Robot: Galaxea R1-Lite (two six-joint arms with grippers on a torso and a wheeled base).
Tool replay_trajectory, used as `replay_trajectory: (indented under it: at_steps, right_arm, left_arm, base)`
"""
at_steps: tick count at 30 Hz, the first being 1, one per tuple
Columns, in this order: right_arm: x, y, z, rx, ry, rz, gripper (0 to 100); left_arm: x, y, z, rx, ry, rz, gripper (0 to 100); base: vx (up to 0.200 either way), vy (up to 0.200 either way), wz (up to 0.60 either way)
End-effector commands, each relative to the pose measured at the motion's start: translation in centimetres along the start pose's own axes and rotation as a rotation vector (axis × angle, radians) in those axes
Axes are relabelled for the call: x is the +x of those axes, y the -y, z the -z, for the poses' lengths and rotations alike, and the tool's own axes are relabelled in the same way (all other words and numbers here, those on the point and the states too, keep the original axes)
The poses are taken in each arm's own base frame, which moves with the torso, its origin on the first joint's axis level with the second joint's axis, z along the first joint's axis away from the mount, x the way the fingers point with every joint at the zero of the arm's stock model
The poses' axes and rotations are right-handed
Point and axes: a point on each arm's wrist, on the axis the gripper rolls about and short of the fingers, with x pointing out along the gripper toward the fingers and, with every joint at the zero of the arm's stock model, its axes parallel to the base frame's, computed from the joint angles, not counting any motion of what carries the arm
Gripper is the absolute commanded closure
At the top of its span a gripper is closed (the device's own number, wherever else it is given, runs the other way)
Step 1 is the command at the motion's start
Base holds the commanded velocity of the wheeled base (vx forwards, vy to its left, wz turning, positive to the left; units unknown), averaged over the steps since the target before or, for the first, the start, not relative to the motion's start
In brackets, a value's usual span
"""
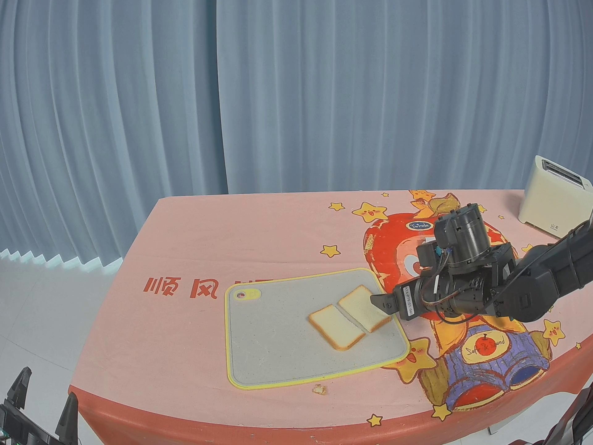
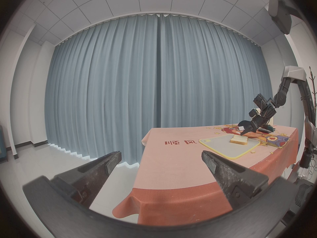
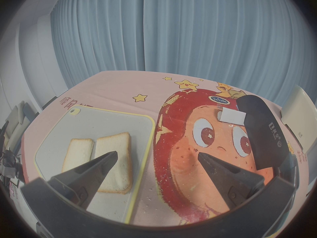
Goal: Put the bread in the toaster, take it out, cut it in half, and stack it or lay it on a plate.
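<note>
Two halves of a bread slice, one [image 1: 336, 327] and the other [image 1: 365, 307], lie side by side on a grey cutting board [image 1: 278, 341] with a yellow rim. My right gripper [image 1: 386, 304] hovers open at the board's right edge, just above the right half [image 3: 115, 162]; nothing is between its fingers [image 3: 99, 169]. A black knife [image 3: 264, 133] lies flat on the tablecloth beside that arm. The cream toaster [image 1: 556, 205] stands at the table's far right. My left gripper [image 2: 160, 154] is open and empty, low off the table's front left corner.
A pink printed tablecloth [image 1: 204, 242] covers the table. One crumb [image 1: 319, 390] lies near the front edge. Grey curtains hang behind. The table's far left is bare cloth.
</note>
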Motion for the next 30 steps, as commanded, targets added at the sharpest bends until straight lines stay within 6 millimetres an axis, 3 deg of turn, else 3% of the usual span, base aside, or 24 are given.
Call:
replay_trajectory:
  at_steps: [1, 21, 22, 30]
  right_arm:
    - [0.3, 0.0, 0.1, 0.000, -0.008, 0.002, 0]
    - [1.7, -0.2, 0.9, -0.008, -0.047, 0.007, 0]
    - [1.6, -0.2, 0.9, -0.007, -0.045, 0.007, 100]
    - [1.3, -0.4, 0.8, -0.006, -0.044, 0.001, 100]
  left_arm:
    - [0.1, 0.0, 0.5, 0.000, -0.007, 0.001, 0]
    - [0.1, 0.0, 0.5, 0.000, -0.007, 0.000, 0]
    - [0.1, 0.0, 0.5, 0.000, -0.007, 0.000, 0]
    - [0.1, 0.0, 0.5, 0.000, -0.007, 0.001, 0]
  base:
    - [0.000, 0.000, 0.00]
    - [0.000, 0.000, 0.00]
    - [0.000, 0.000, 0.00]
    - [0.000, 0.000, 0.00]
